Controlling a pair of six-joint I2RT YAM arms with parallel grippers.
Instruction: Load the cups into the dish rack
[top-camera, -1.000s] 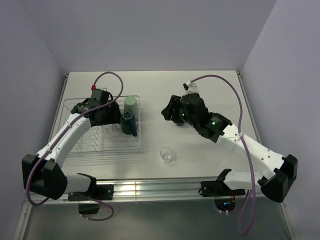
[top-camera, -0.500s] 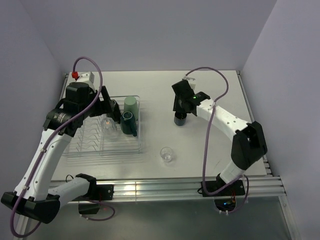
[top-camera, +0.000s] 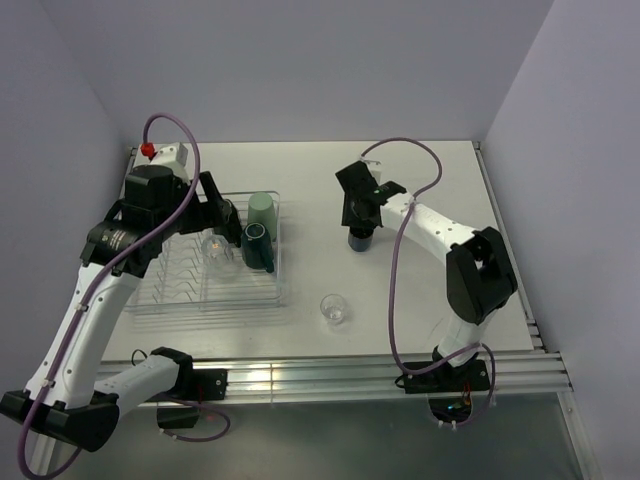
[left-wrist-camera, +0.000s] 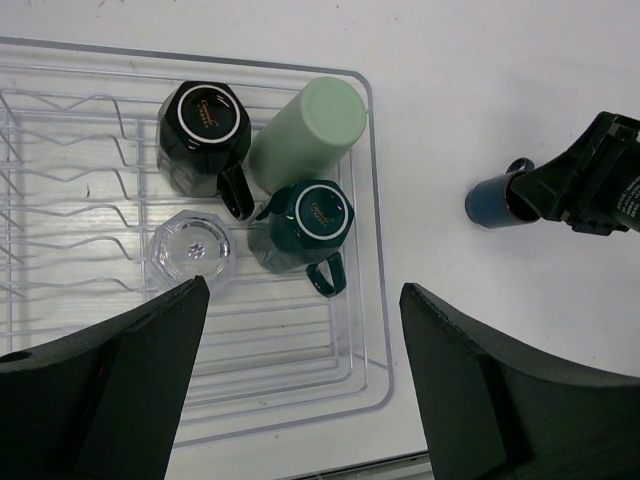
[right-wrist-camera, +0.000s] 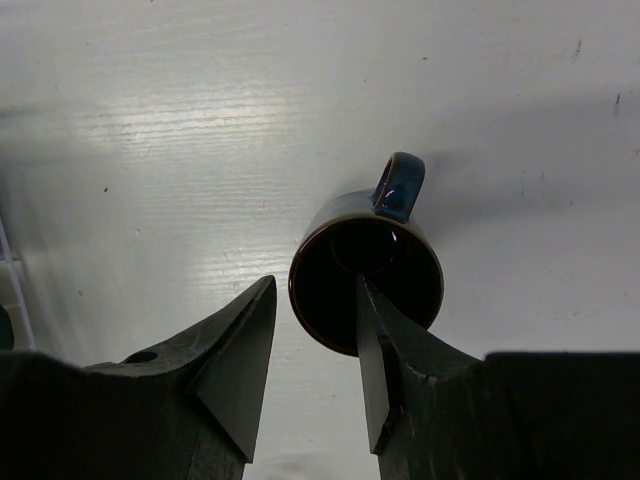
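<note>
The clear dish rack (top-camera: 170, 292) holds the black mug (left-wrist-camera: 203, 135) upside down, the mint green tumbler (left-wrist-camera: 308, 133) upside down, the dark green mug (left-wrist-camera: 300, 222) and one clear tumbler (left-wrist-camera: 192, 250). My left gripper (left-wrist-camera: 300, 385) hangs open and empty above the rack's right half (top-camera: 222, 222). The navy mug (right-wrist-camera: 365, 270) stands upright on the table (top-camera: 360, 240). My right gripper (right-wrist-camera: 315, 370) is open right over it, one finger above its mouth, one outside its left wall. The second clear tumbler (top-camera: 334, 308) stands on the table.
The rack's left half (left-wrist-camera: 60, 200) has bare ribbed slots. White walls close in the table at the back and both sides. A metal rail (top-camera: 320, 375) runs along the near edge. The right arm's cable (top-camera: 395, 290) loops over the table's right part.
My left arm has lifted higher above the rack, with a clear tumbler now standing in it. My right arm has swung round so its gripper sits over the navy mug.
</note>
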